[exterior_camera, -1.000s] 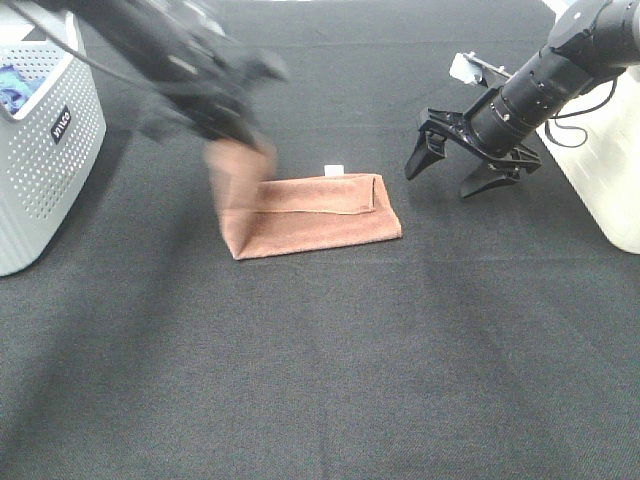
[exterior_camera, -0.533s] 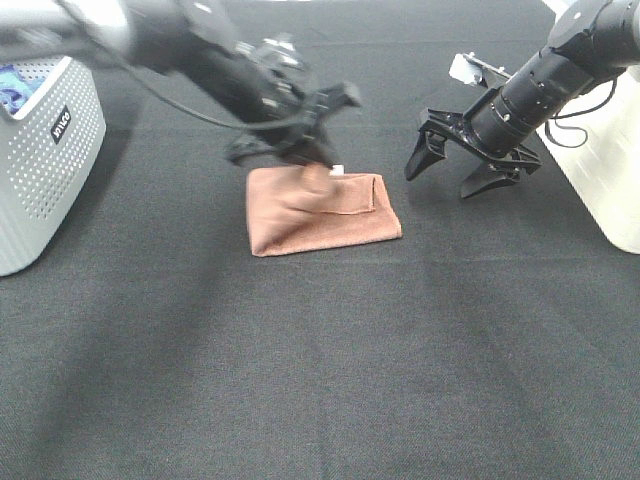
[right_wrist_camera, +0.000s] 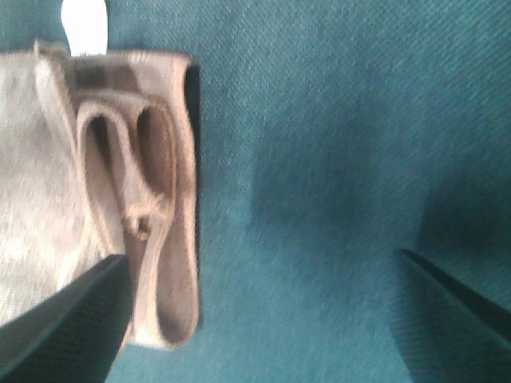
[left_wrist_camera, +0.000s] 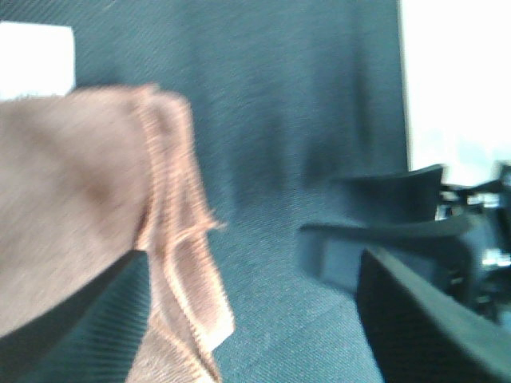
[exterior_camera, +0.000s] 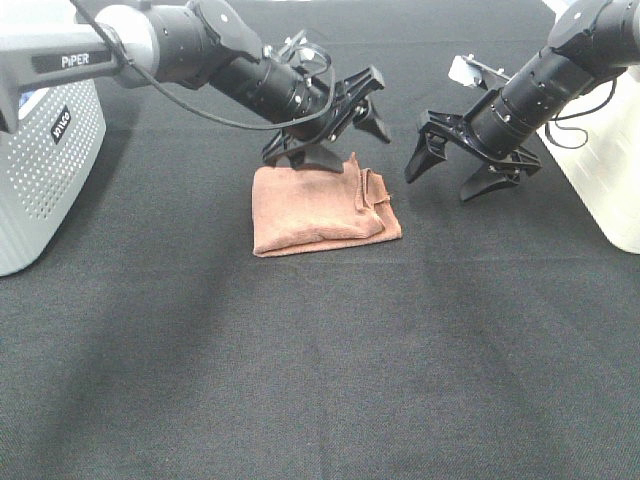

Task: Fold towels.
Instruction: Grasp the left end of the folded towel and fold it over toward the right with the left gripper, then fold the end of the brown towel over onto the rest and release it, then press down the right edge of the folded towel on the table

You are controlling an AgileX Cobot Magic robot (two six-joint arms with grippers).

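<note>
A brown towel [exterior_camera: 318, 208] lies folded on the black table, its doubled layers bunched at the right end. My left gripper [exterior_camera: 336, 134] is open and hovers just over the towel's far edge, holding nothing. In the left wrist view the towel [left_wrist_camera: 76, 207] lies beside one finger [left_wrist_camera: 56, 323]. My right gripper [exterior_camera: 441, 180] is open and empty, a little to the right of the towel and apart from it. In the right wrist view the towel's layered end [right_wrist_camera: 120, 199] shows in front of the open gripper [right_wrist_camera: 255, 319].
A grey perforated basket [exterior_camera: 40, 150] stands at the left edge. A white bin [exterior_camera: 610, 170] stands at the right edge. Black cloth covers the table [exterior_camera: 320, 380].
My left gripper carried the towel's left end over to the right, laid it on the rest and opened. The towel is now shorter and doubled. The right arm has not moved.
</note>
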